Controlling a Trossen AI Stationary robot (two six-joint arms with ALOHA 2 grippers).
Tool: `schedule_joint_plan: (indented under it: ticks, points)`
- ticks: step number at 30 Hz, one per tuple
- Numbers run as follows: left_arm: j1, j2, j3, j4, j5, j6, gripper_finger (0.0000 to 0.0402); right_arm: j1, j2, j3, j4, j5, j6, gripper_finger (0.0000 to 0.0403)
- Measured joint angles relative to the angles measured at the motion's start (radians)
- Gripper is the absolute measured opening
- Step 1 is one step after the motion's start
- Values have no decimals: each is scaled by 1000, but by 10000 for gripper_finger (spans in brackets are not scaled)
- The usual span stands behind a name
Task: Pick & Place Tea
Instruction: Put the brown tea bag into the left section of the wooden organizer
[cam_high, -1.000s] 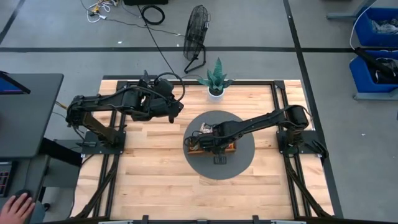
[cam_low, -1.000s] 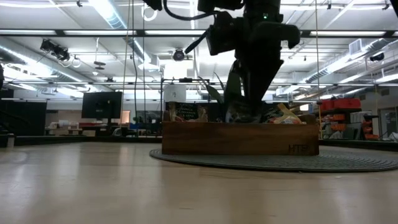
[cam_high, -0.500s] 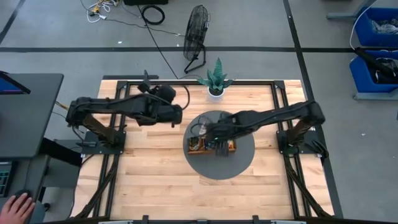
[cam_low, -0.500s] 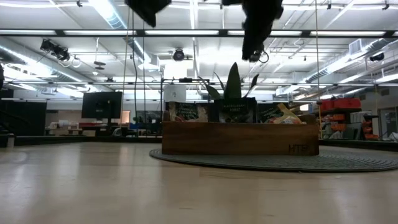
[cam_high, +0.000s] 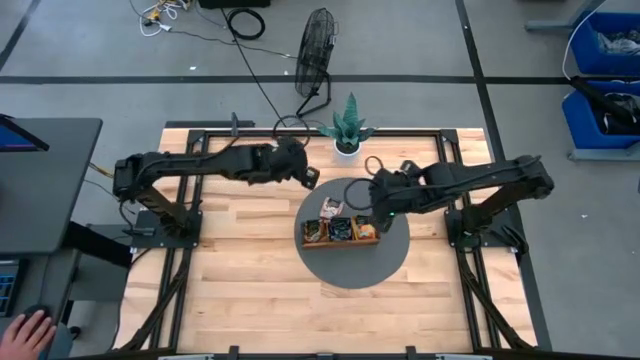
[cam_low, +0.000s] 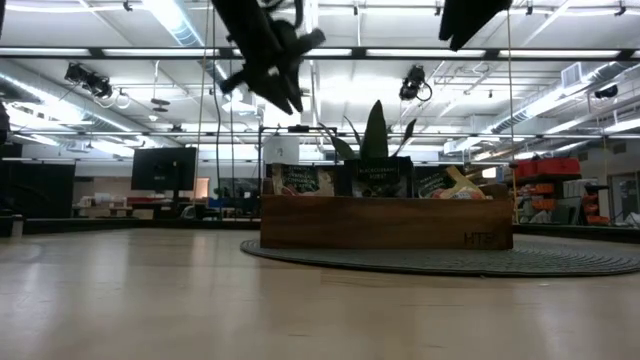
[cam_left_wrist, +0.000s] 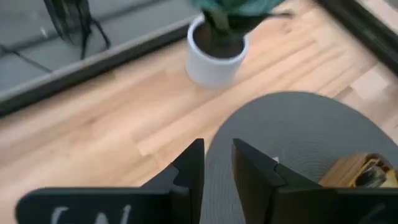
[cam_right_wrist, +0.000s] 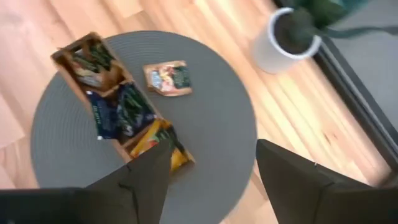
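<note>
A brown wooden tray (cam_high: 340, 243) stands on a round grey mat (cam_high: 350, 270), and tea sachets stand upright in its three compartments: greenish-dark (cam_right_wrist: 87, 59), dark blue (cam_right_wrist: 118, 112) and orange-yellow (cam_right_wrist: 158, 140). One more sachet (cam_right_wrist: 168, 78) lies flat on the mat behind the tray. My right gripper (cam_right_wrist: 214, 180) hangs open and high, to the right of the tray and a little beyond it, holding nothing. My left gripper (cam_left_wrist: 217, 165) hovers over the mat's far left edge. Its fingers are a narrow gap apart with nothing between them.
A potted plant in a white pot (cam_high: 348, 130) stands at the table's far edge behind the mat. A floor fan (cam_high: 318, 50) and cables lie beyond the table. A person's hand (cam_high: 30, 330) shows off the table at the near left. Bare wood lies left and near of the mat.
My right gripper has risen out of the tray and drawn back toward the table's right and far side. A dark sachet now stands in the middle compartment. My left gripper has moved right, toward the mat's far left edge.
</note>
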Motion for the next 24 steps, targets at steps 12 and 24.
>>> schedule_joint_plan:
  ticks: [12, 24]
  points:
    - [63, 163, 2, 126, 393, -210, 214, 66, -54, -3, -128, 69, 157, 240]
    - [52, 372, 106, 108, 436, -284, 209, 76, -142, -233, 31, 53, 207, 247]
